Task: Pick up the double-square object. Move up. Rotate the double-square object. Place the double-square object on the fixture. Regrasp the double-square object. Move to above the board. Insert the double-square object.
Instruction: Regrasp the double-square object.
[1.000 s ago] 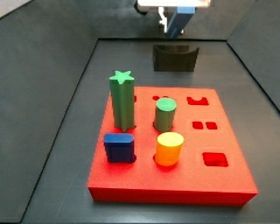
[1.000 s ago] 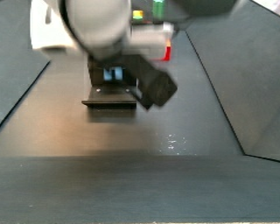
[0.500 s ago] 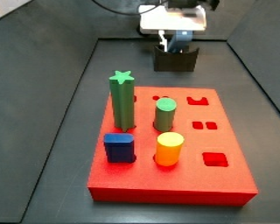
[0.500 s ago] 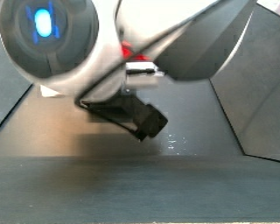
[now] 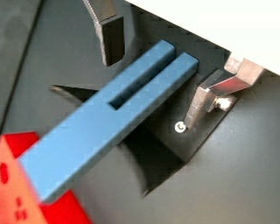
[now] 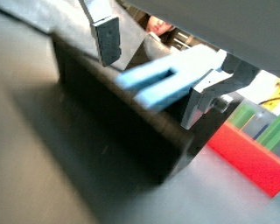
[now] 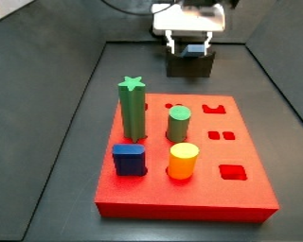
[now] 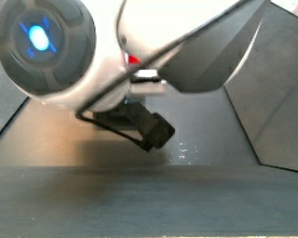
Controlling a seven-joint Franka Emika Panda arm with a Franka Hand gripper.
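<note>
In a wrist view, the double-square object [image 5: 113, 118] lies as a long blue bar between the two fingers [image 5: 109, 35] of the gripper [image 5: 160, 66]. The fingers are spread, with a gap showing on each side of the bar, so nothing is pinched. The bar appears to rest on the fixture [image 5: 154, 153], which fits the placing step before a regrasp.

In a wrist view, the double-square object [image 6: 166, 77] sits on top of the dark fixture [image 6: 119, 122], with the open gripper [image 6: 154, 57] straddling it. The red board [image 6: 254, 162] shows beyond the fixture.

In a side view, the gripper [image 7: 189, 40] hangs at the far end of the table, directly over the fixture [image 7: 189, 64]. The board [image 7: 186, 170] lies nearer, well apart. On it stand a green star post [image 7: 133, 109], a green cylinder [image 7: 178, 124], a yellow-orange cylinder [image 7: 182, 161] and a dark-blue block [image 7: 129, 159]. These pegs crowd the board's left half; the open holes lie to the right.

In a side view, the arm fills most of the picture; the bar is hidden and only part of the gripper shows.
</note>
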